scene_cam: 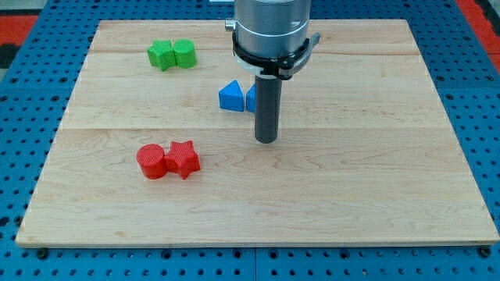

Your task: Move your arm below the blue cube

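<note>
My dark rod comes down from the arm's grey body at the view's top middle, and my tip (266, 140) rests on the wooden board (351, 195). A blue triangular block (230, 97) sits just up and to the left of the tip. A second blue block (251, 97), mostly hidden behind the rod, stands just right of the triangular one, with a narrow gap between them; its shape cannot be made out. The tip is below these blue blocks and slightly to their right, with a small gap.
A green star block (161, 55) and a green cylinder (184, 53) touch at the board's top left. A red cylinder (152, 161) and a red star block (183, 159) touch at the lower left. A blue pegboard surrounds the board.
</note>
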Robot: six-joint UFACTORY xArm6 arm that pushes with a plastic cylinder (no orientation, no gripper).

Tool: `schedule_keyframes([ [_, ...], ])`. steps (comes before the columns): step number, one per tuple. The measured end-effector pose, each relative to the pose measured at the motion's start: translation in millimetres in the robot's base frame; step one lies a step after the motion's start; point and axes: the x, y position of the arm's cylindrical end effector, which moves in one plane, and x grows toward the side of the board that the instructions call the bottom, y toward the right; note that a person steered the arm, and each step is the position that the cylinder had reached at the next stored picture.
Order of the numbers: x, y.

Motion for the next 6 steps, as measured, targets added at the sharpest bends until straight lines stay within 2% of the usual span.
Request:
schedule_keyframes([
  [4,-44,13],
  [5,-37,18],
  [6,-5,21],
])
